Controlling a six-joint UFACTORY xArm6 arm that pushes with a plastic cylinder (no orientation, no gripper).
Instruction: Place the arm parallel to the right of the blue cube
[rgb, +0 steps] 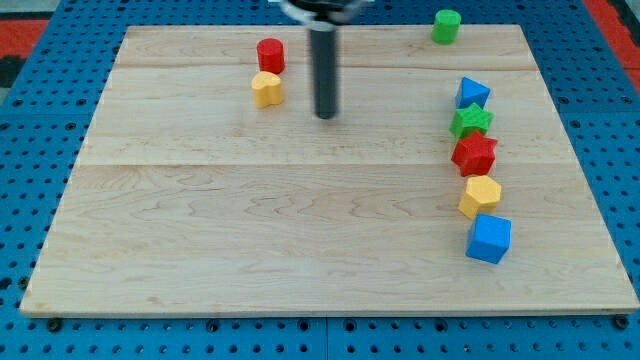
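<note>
The blue cube (489, 239) sits near the view's lower right on the wooden board (250, 230). My tip (325, 116) is at the end of the dark rod in the upper middle of the board, far to the upper left of the blue cube. It stands just right of a yellow block (267, 89) and a red cylinder (270, 55), touching neither.
A column of blocks runs above the blue cube: a yellow hexagon (480, 196), a red star (474, 154), a green star (471, 122) and a blue triangle (472, 93). A green cylinder (446, 26) stands at the top right edge.
</note>
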